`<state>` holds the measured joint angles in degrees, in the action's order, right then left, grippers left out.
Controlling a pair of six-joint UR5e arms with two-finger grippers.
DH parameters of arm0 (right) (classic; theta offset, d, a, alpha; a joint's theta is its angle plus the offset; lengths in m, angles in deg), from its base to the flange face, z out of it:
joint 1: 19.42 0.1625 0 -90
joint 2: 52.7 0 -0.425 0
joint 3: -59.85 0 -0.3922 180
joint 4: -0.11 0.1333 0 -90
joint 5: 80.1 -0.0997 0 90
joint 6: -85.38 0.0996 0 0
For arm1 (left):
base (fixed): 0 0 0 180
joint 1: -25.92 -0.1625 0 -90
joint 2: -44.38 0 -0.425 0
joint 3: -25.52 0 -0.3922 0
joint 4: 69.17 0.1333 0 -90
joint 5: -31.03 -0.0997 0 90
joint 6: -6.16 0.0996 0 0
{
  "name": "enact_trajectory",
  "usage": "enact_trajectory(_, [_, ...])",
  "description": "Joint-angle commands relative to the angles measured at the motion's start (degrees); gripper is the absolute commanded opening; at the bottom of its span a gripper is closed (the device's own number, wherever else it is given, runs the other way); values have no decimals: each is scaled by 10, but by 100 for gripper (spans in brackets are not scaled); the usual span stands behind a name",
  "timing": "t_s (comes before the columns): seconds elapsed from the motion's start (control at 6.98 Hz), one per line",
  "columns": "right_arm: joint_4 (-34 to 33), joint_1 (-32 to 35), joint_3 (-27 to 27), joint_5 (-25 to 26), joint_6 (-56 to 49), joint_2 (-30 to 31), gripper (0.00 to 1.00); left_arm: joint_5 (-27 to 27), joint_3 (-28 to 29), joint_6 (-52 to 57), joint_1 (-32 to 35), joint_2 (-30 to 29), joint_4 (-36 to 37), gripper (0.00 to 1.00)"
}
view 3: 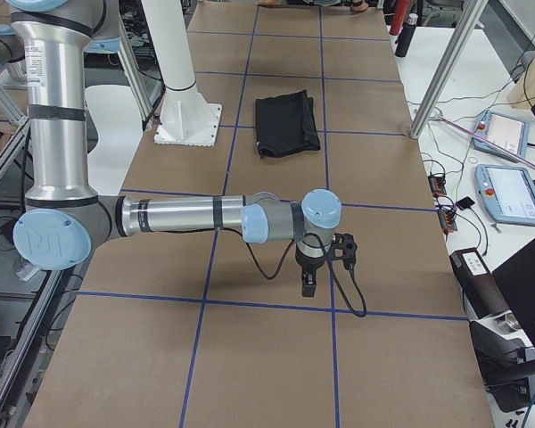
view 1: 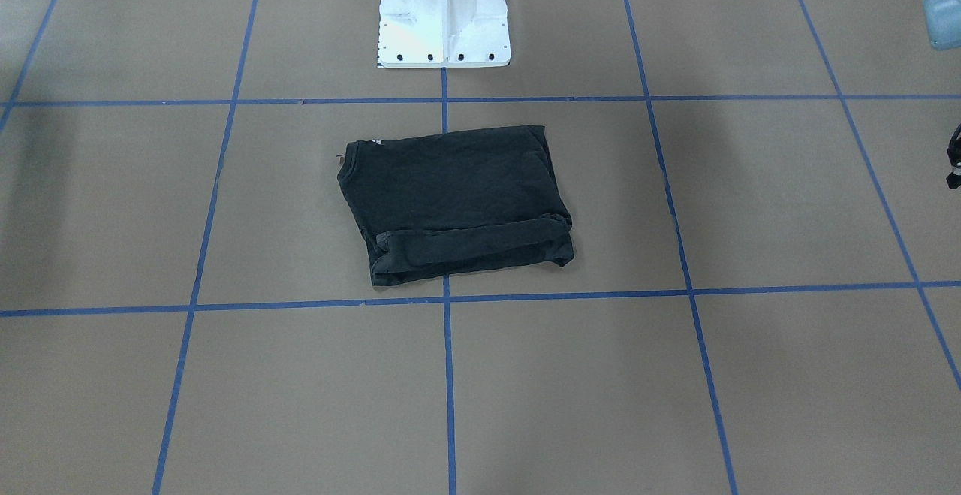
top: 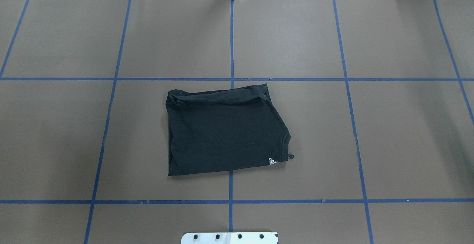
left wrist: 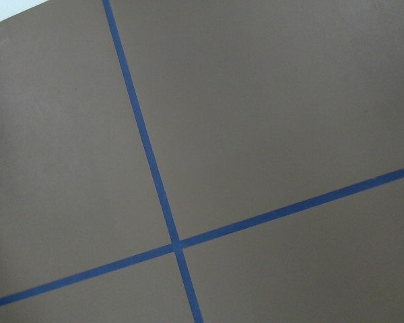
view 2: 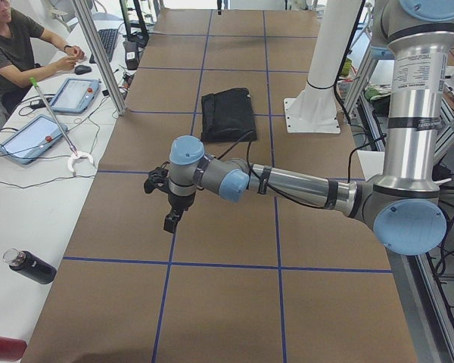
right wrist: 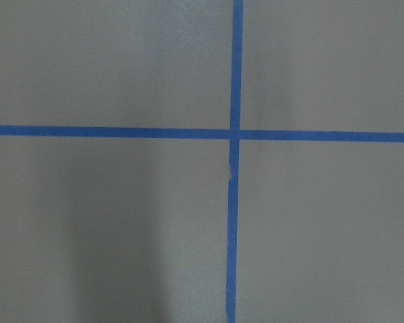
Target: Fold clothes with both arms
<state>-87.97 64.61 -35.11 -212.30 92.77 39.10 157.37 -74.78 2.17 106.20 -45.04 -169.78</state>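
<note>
The brown counter (top: 389, 133) spreads wide around the white pedestal (view 1: 443, 14). The left arm (view 2: 303, 185) and right arm (view 3: 178, 217) reach low over it, well out to either side of the pedestal. The folded black T-shirt (top: 222, 133) lies just ahead of the pedestal. Its long axis runs parallel to the pedestal's base, its collar points toward the robot's right, and counter shows on every side. Whether the left hand (view 2: 171, 225) or right hand (view 3: 308, 287) is open cannot be told.
</note>
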Motion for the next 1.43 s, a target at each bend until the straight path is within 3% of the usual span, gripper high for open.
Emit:
enact_trajectory(0.0, [7,25,0,-34,-18,27,100,51,4,8,27,40,9,100])
enact_trajectory(0.14, [8,36,-1,-40,-18,35,100,51,6,81,48,57,14,100])
enact_trajectory(0.43, [8,40,-2,-49,-18,40,100,45,30,99,67,58,13,100])
enact_trajectory(0.86, [0,64,-112,-47,-16,89,100,43,32,98,70,58,13,100])
enact_trajectory(1.29, [-1,63,-105,-54,-15,92,100,44,33,99,71,62,13,100])
